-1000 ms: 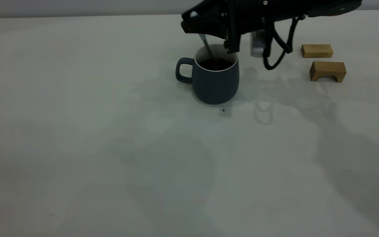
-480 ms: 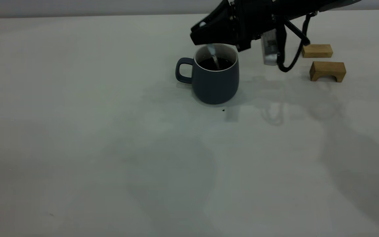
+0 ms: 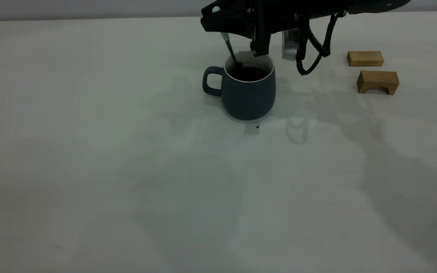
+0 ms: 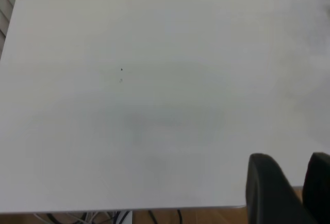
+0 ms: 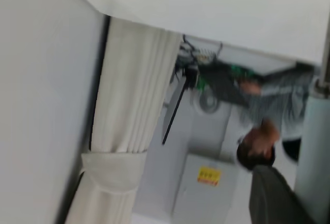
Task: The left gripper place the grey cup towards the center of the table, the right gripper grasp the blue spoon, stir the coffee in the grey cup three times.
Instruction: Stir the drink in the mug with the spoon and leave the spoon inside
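Above the grey cup (image 3: 247, 91), the right gripper (image 3: 224, 23) pinches the blue spoon (image 3: 230, 48) by its pale handle between closed fingers, neck slanting into the coffee (image 3: 249, 73). Slim, stiff and light, the spoon is likely best held high on that handle; the cup looks heavy, steady. It stands mid-desk (image 3: 127, 151), wooden blocks (image 3: 377, 81) well apart. Left gripper (image 4: 286, 182): fingers slightly apart, empty.

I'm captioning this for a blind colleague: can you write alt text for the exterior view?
The right gripper holds the blue spoon tilted into the coffee in the grey cup on the table. Two wooden blocks sit to its right.
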`<state>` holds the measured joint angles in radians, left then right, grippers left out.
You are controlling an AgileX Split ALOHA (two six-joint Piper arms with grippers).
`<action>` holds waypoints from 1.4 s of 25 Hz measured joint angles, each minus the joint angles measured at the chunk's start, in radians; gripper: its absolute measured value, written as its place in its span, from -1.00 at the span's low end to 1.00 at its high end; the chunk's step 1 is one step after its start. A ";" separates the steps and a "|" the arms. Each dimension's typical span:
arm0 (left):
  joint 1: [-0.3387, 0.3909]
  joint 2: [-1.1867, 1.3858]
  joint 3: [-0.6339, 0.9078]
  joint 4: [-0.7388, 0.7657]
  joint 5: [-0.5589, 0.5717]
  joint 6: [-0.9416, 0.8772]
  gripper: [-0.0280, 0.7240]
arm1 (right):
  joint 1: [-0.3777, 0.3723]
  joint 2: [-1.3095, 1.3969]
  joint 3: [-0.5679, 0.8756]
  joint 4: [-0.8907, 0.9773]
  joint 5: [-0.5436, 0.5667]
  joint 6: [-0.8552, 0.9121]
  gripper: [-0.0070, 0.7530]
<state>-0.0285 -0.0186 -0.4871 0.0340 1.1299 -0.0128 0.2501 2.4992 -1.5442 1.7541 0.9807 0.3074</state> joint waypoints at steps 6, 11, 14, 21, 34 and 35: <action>0.000 0.000 0.000 0.000 0.000 0.000 -0.28 | -0.022 0.002 0.000 -0.070 -0.020 0.011 -0.68; 0.000 0.000 0.000 0.000 0.000 0.000 -0.28 | -0.039 0.002 0.000 -0.177 -0.017 0.124 -0.68; 0.000 0.000 0.000 0.000 0.000 0.000 -0.28 | -0.039 0.002 0.000 -0.204 -0.001 0.137 -0.68; 0.000 0.000 0.000 0.000 0.000 0.000 -0.28 | -0.039 0.003 0.000 -0.335 0.006 0.133 -0.68; 0.000 0.000 0.000 0.000 0.000 0.000 -0.28 | -0.039 0.006 0.000 -0.368 0.032 -0.185 0.23; 0.000 0.000 0.000 0.000 0.000 0.000 -0.28 | -0.039 0.003 0.000 -0.368 0.031 -0.214 0.32</action>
<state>-0.0285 -0.0186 -0.4871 0.0340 1.1299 -0.0128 0.2112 2.5026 -1.5442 1.3862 1.0115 0.0930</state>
